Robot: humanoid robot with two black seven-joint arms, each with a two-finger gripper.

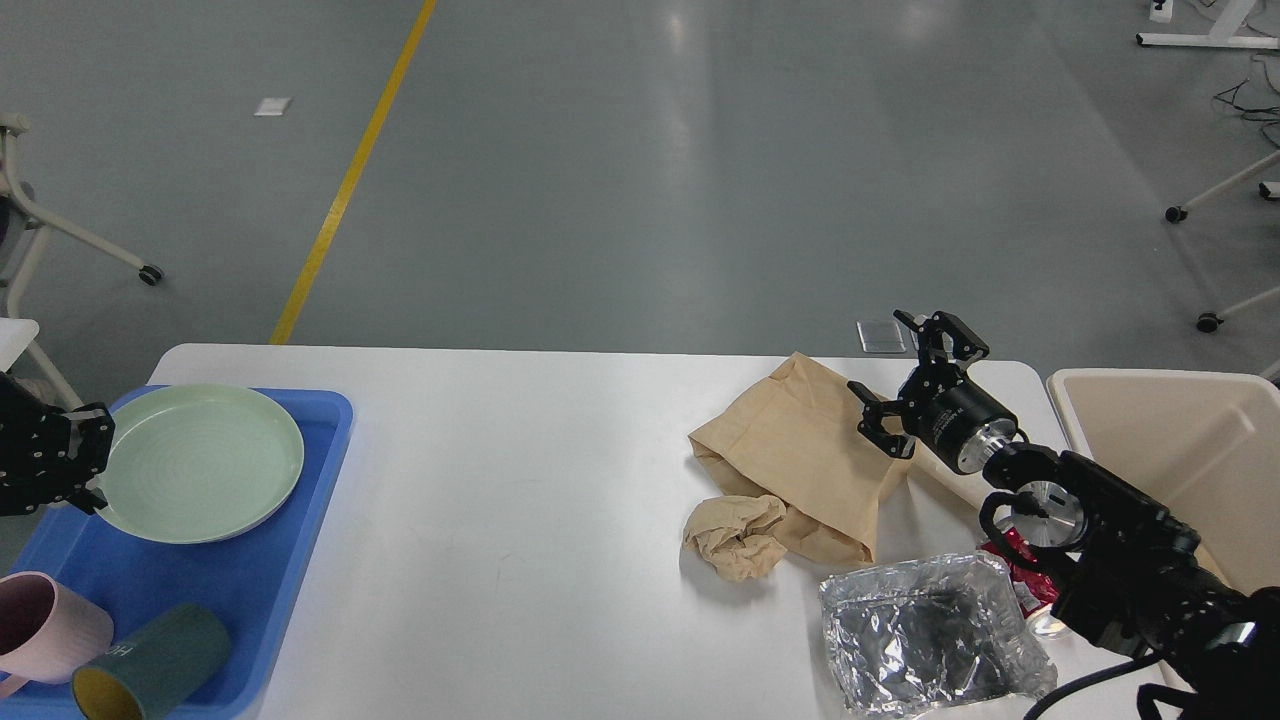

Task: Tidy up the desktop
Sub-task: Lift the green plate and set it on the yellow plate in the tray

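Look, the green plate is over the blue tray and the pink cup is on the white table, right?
Not quite. The head view shows the pink cup in the blue tray, next to the dark cup, not on the white table. The green plate is over the tray, held at its edge by the left hand.
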